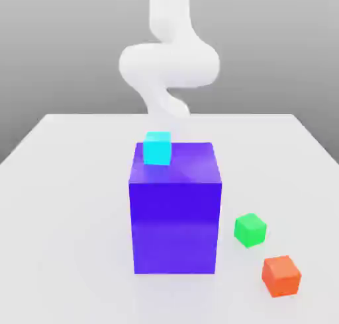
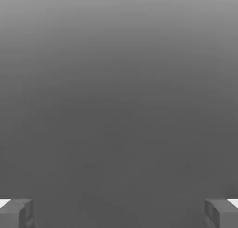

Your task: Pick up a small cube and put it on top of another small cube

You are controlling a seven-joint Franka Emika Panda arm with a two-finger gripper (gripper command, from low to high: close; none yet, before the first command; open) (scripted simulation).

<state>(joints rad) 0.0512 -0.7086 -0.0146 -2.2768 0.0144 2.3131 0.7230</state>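
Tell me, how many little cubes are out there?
3. A cyan cube sits on the big blue block; a green cube and an orange cube lie on the table at its right. The block could hide more.

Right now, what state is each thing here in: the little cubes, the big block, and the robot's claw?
Cyan cube: resting on top of the big block, near its far corner on the exterior view's left.
Purple block: standing upright on the table.
Green cube: on the table, not stacked.
Orange cube: on the table, apart from the green one.
Gripper: open, holding nothing.
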